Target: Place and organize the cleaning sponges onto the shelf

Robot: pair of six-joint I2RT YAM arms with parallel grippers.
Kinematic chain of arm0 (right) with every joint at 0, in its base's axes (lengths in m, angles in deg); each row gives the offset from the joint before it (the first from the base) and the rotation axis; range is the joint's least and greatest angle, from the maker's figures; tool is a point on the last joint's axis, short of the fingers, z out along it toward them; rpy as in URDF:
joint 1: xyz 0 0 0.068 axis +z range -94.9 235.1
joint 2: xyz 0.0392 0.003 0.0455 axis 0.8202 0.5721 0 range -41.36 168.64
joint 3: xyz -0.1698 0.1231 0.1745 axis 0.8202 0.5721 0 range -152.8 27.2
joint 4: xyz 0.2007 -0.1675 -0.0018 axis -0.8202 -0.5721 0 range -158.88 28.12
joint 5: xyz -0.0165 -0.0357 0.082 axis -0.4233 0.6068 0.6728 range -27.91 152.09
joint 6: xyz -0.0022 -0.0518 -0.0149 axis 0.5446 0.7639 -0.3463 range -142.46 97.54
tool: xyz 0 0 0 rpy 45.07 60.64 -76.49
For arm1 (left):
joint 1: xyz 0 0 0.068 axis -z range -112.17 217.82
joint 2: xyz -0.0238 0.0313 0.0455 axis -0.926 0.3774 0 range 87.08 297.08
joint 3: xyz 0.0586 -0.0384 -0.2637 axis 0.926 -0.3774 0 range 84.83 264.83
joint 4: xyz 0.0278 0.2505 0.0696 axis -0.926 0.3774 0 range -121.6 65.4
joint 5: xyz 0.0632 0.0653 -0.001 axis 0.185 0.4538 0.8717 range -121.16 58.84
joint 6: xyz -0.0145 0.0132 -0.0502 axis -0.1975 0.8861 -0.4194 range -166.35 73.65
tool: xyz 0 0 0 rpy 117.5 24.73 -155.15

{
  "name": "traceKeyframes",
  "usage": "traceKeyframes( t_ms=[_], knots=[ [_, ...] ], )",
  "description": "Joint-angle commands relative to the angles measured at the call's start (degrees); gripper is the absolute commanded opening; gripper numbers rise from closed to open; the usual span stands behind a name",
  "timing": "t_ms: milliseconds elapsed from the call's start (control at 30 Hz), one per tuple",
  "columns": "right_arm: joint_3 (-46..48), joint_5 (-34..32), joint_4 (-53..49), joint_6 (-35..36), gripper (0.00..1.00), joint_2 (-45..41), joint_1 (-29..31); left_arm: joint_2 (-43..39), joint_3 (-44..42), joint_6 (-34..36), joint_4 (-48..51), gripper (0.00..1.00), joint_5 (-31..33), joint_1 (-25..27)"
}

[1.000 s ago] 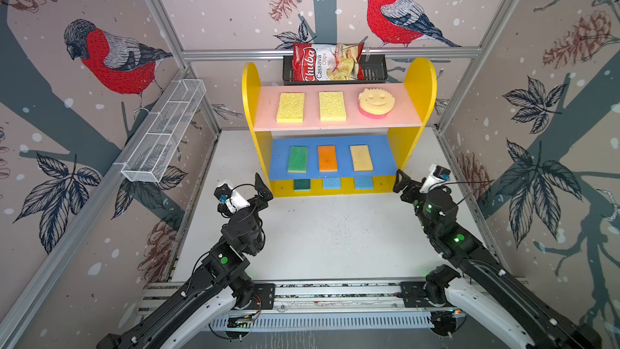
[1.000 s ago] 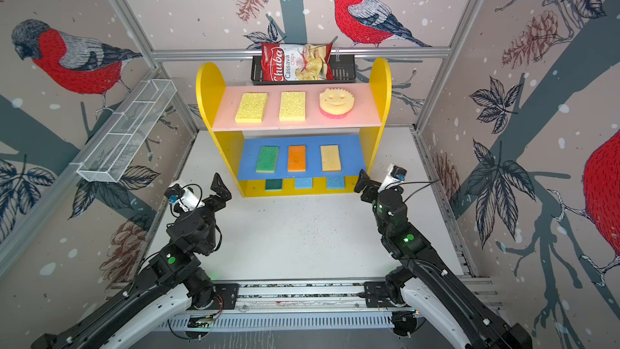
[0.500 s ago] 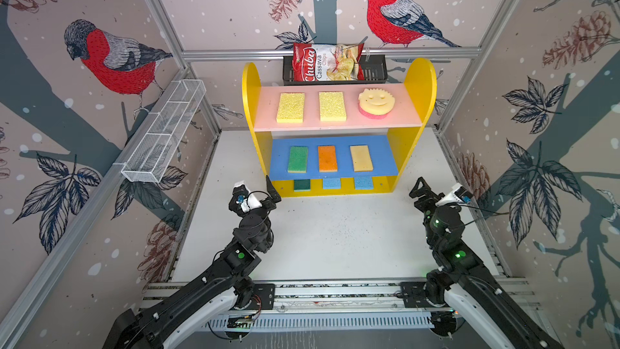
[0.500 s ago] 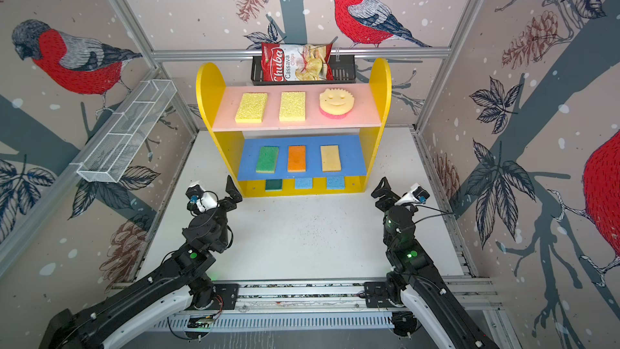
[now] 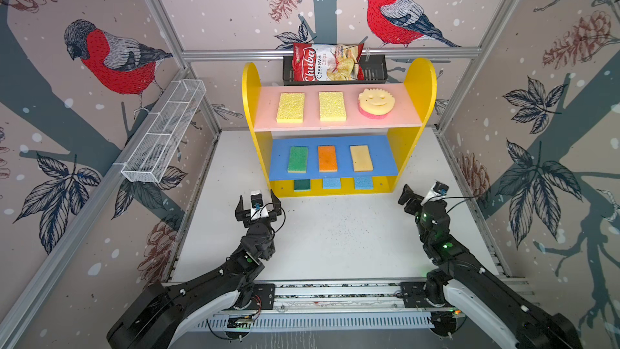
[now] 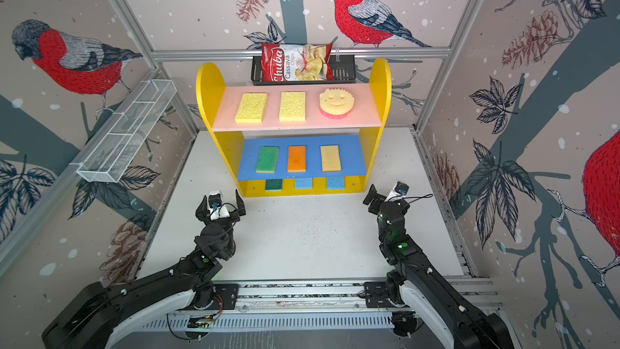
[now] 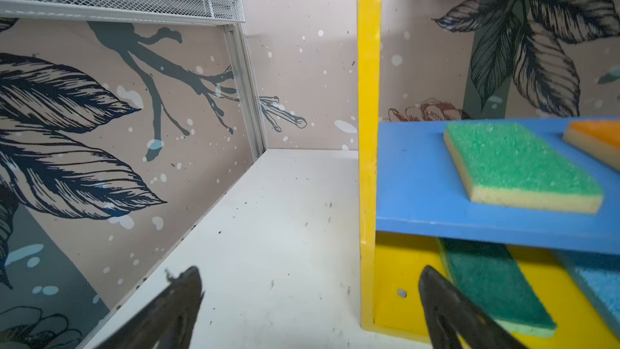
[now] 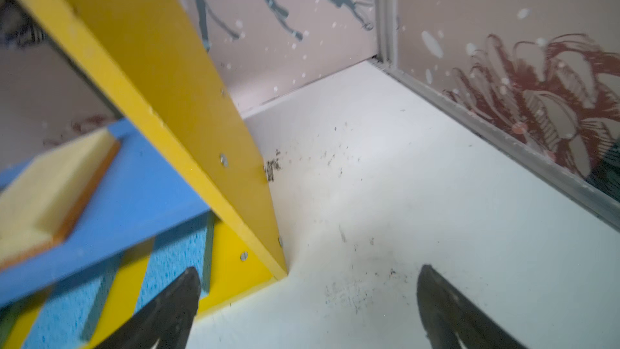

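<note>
Left wrist view shows my left pincer [image 7: 308, 273] apart and empty; my right pincer [image 8: 308, 271] likewise. All nine cleaning sponges [image 5: 297, 159] lie on the shelf [image 5: 419, 95], three per board. Judged complete: withdraw both arms low, clear of its yellow sides.

A crinkled red-and-white chips bag [image 5: 327, 62] is held in a black mesh basket [image 5: 375, 70] hung above the far edge of the white surface [image 5: 335, 240]. A long white wire basket [image 5: 164, 135] is mounted above its left edge.
</note>
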Motion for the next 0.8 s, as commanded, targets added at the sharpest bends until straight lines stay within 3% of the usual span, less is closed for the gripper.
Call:
traceKeyframes(
  t_ms=[0,100,200,300,433,500,600,767],
  knots=[
    [-0.8,8.7,9.5,13.1,1.0,1.9,-0.1,2.2,0.0,3.7,-10.6,0.99,-0.8,-1.3],
    [-1.0,9.2,11.1,21.1,0.99,5.0,-0.1,5.0,1.8,1.2,-5.1,0.99,-2.9,-4.7],
    [-0.6,6.7,11.3,20.0,1.0,8.3,-0.7,10.1,1.7,-7.0,-3.3,0.99,-3.1,-9.7],
    [1.0,6.3,13.8,19.6,1.0,11.8,-1.5,16.5,0.4,-6.3,-13.7,0.99,-3.3,-12.1],
    [1.6,4.0,17.2,18.1,1.0,15.5,-4.1,22.8,2.9,-6.0,-17.7,0.99,-8.4,-15.0],
    [0.7,6.3,17.7,18.0,1.0,17.2,-6.3,26.0,7.0,-7.8,-13.8,0.99,-7.5,-16.9],
    [0.0,9.2,18.2,17.3,0.99,18.6,-9.6,30.0,14.9,-9.8,-1.7,0.99,-19.0,-22.2],
    [0.3,11.5,20.1,15.4,1.0,18.9,-14.2,33.4,19.5,-11.4,3.0,0.99,-25.6,-26.6]
  ],
)
